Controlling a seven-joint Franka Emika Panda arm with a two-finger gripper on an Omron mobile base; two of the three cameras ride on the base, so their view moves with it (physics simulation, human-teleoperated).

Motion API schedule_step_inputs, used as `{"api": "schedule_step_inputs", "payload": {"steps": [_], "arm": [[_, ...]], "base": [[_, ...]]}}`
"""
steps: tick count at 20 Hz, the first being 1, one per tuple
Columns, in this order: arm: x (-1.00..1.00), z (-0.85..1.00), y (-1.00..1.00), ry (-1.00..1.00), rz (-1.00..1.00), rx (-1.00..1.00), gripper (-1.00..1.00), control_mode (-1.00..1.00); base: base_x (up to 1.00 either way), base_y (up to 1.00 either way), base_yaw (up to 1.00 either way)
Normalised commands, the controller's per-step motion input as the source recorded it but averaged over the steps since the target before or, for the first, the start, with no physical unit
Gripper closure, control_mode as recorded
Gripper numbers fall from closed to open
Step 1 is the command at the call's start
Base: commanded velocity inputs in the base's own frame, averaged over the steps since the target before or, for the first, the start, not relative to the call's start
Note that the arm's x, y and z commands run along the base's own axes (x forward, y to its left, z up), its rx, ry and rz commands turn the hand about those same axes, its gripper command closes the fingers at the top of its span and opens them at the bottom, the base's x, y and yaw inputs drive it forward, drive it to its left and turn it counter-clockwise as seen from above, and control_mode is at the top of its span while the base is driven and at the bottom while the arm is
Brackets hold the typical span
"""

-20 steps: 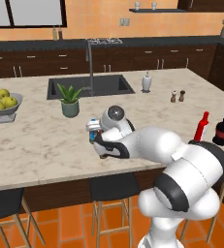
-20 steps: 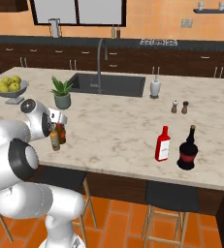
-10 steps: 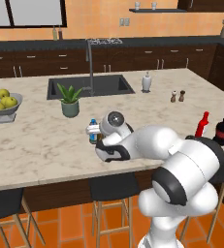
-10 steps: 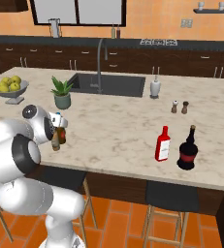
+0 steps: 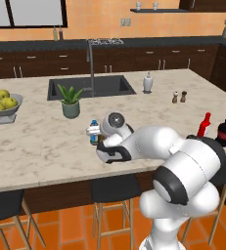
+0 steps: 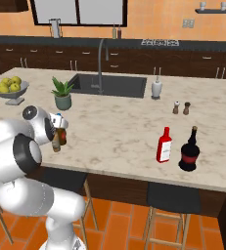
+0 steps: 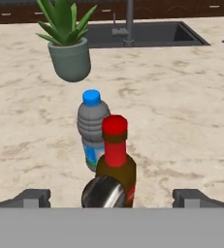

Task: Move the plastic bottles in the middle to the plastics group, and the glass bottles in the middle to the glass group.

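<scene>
A clear water bottle (image 7: 92, 131) with blue cap and label is standing upright on the marble worktop (image 7: 181, 97), just behind two amber-brown glass bottles: one red-topped (image 7: 116, 162), one silver-capped (image 7: 104, 193). A bright red bottle (image 6: 164, 145) and a tall dark bottle (image 6: 189, 151) are standing close together.

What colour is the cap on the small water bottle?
Blue; the water bottle's cap shows best in the hand view.

Red-topped amber bottle (image 7: 116, 164) and water bottle (image 7: 92, 130) block path ahead; bare counter (image 7: 181, 121) either side
</scene>
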Motion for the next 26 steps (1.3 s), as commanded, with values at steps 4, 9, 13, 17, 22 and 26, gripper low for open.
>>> {"api": "schedule_step_inputs", "payload": {"steps": [4, 9, 13, 17, 22, 26], "arm": [[0.07, 0.0, 0.02, 0.0, 0.0, 0.0, -1.0, -1.0], [0.0, 0.0, 0.0, 0.0, 0.0, 0.0, 1.0, -1.0], [0.0, 0.0, 0.0, 0.0, 0.0, 0.0, 1.0, -1.0], [0.0, 0.0, 0.0, 0.0, 0.0, 0.0, 1.0, -1.0], [0.0, 0.0, 0.0, 0.0, 0.0, 0.0, 1.0, -1.0], [-0.05, 0.37, -0.22, -0.01, 0.0, 0.0, 1.0, -1.0]], "base": [[0.0, 0.0, 0.0], [0.0, 0.0, 0.0], [0.0, 0.0, 0.0], [0.0, 0.0, 0.0], [0.0, 0.0, 0.0], [0.0, 0.0, 0.0]]}}
